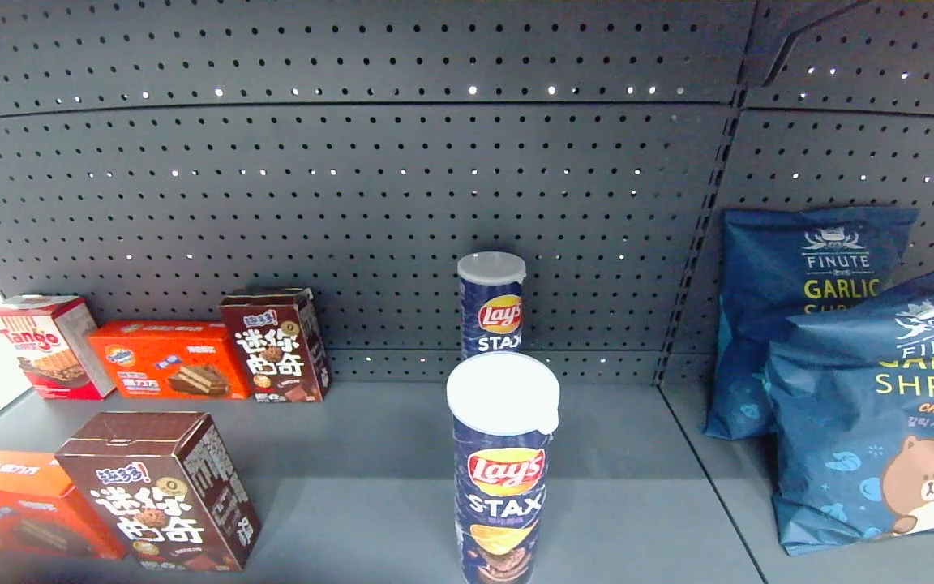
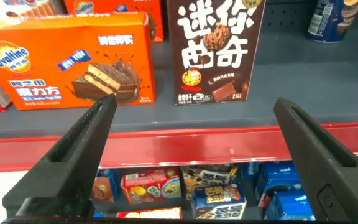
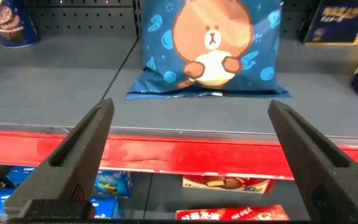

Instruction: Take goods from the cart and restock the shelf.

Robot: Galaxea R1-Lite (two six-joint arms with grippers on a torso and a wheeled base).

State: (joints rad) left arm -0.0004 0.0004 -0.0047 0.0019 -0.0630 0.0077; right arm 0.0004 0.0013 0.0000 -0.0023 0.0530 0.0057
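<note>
I hold the left gripper (image 2: pixel 196 106) just outside the shelf's (image 1: pixel 637 503) red front lip (image 2: pixel 185 146). Its fingers (image 2: pixel 73 149) are spread wide and empty before an orange wafer box (image 2: pixel 73 59) and a brown cookie box (image 2: pixel 215 50). The right gripper (image 3: pixel 190 107) is spread equally wide and empty before a blue chips bag (image 3: pixel 207 46). Farther in, the front chip can (image 1: pixel 502 487) is cut off at its base and hides the foot of the rear can (image 1: pixel 490 308), which stands by the pegboard (image 1: pixel 353 203).

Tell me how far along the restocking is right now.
Done: the shelf already holds two chip cans, snack boxes and blue chip bags. In hand: nothing; the left tool and right tool are both open and empty at the shelf's front. Left: bare shelf floor suggests more goods could go on.
</note>
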